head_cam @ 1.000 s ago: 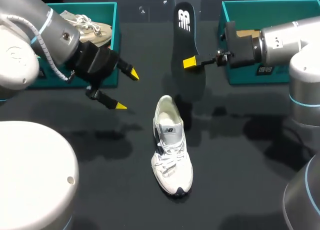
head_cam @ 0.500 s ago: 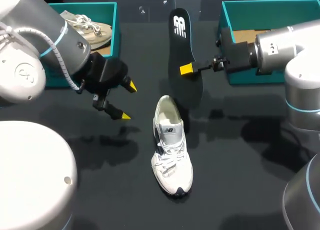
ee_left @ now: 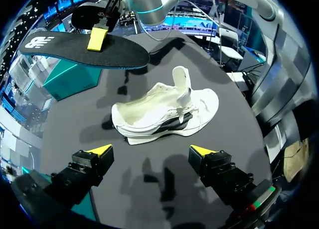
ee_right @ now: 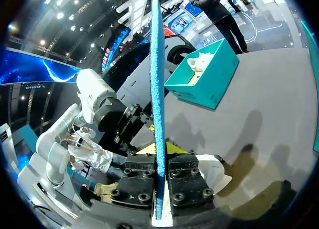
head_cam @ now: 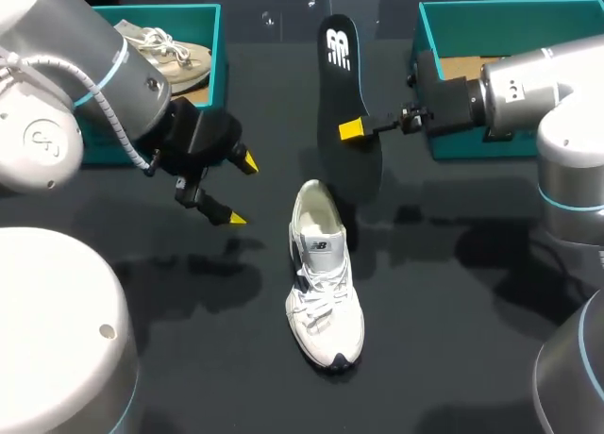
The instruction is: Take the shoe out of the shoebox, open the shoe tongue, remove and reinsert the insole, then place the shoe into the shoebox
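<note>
A white sneaker lies on the black table with its tongue raised and its toe toward the front edge. My right gripper is shut on the black insole, holding it in the air just beyond the shoe's heel. In the right wrist view the insole stands edge-on between the fingers of my right gripper. My left gripper hangs open to the left of the shoe's heel. In the left wrist view, my left gripper is open with the sneaker ahead of it and the insole above and beyond.
A teal shoebox at the back left holds a beige shoe. A second teal shoebox stands at the back right, behind my right arm. The same back-left box shows in the right wrist view.
My left gripper has turned a little, nearly in place. The right gripper has shifted the insole slightly left and toward the shoe. Both grippers have kept still over the last half second.
</note>
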